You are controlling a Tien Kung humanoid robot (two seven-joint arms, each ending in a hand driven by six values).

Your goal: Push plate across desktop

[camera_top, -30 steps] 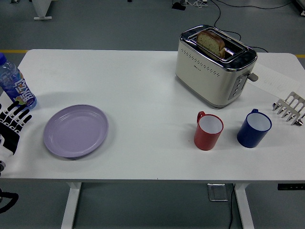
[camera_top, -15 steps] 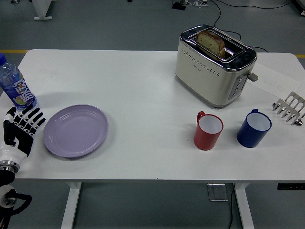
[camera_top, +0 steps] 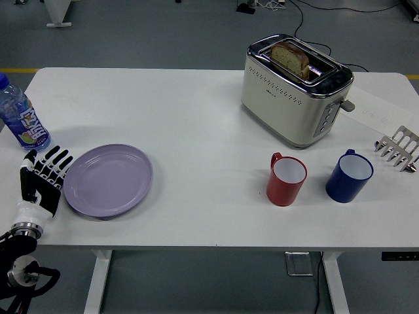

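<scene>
Round lilac plate (camera_top: 108, 180): near-left area of the white table (camera_top: 196, 118), shifted slightly rightward since half a second ago. Black-and-white left hand (camera_top: 43, 178): fingers spread and extended, holding nothing, fingertips at the plate's left rim; it has advanced rightward from the table's left edge. Clear water bottle with blue cap (camera_top: 21, 117): behind the hand, unmoved. Cream toaster holding a bread slice (camera_top: 294, 89), red mug (camera_top: 286, 178), blue mug (camera_top: 349, 176), metal toast rack (camera_top: 398, 148): positions unchanged.
</scene>
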